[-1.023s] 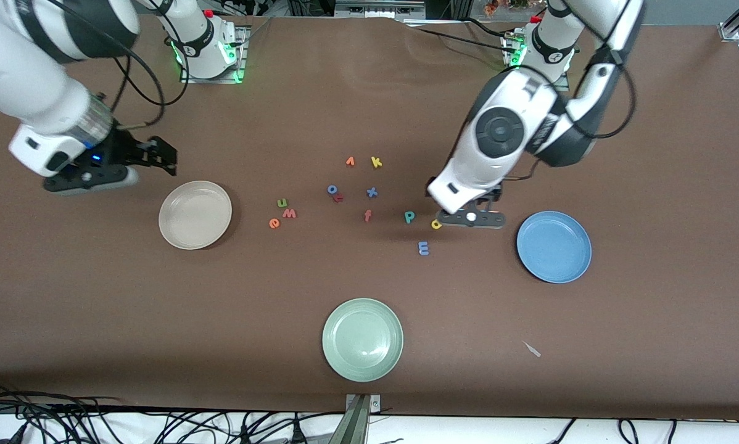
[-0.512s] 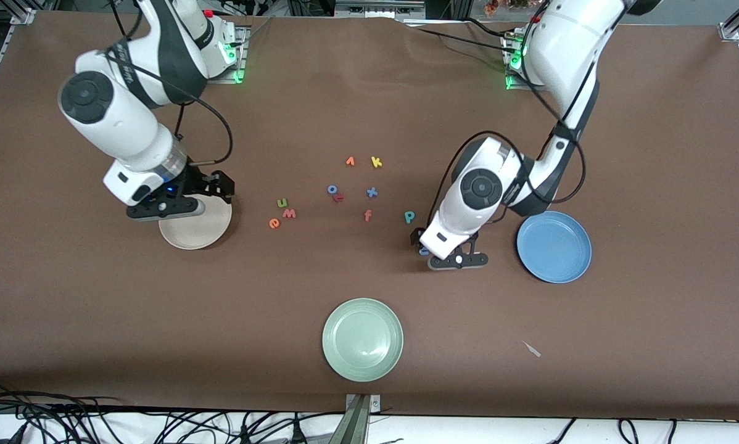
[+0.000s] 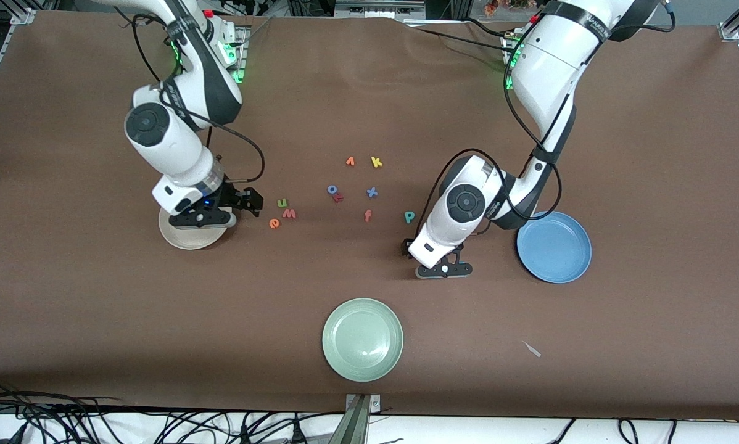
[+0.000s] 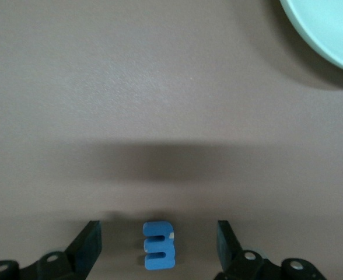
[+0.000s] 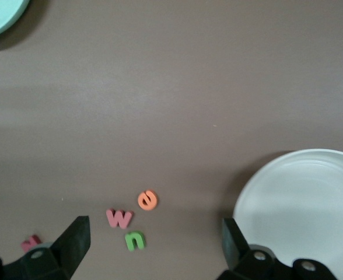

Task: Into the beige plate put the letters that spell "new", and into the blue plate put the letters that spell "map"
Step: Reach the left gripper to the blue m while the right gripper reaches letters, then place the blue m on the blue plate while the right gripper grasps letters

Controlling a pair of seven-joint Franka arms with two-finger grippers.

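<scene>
The lavender-blue m [image 4: 158, 248] lies on the table between the fingers of my left gripper [image 4: 158, 227], which is open with a gap on each side. In the front view the left gripper [image 3: 408, 248] hides the m and the yellow a. The teal p [image 3: 409, 216] lies just beside it, and the blue plate [image 3: 554, 250] sits toward the left arm's end. My right gripper [image 3: 252, 202] is open and well above the table, between the beige plate [image 3: 187, 237] and the green n [image 3: 282, 202], red-pink w [image 3: 289, 213] and orange e [image 3: 274, 224].
A pale green plate [image 3: 363, 339] sits nearest the front camera. Loose letters lie mid-table: orange v [image 3: 350, 161], yellow k [image 3: 376, 162], blue o [image 3: 332, 189], blue x [image 3: 372, 192], orange f [image 3: 367, 215]. A small pale scrap [image 3: 532, 349] lies toward the left arm's end.
The left gripper moved from beside the yellow a down over the m. The right arm swung in from its end of the table, across the beige plate, toward n, w and e.
</scene>
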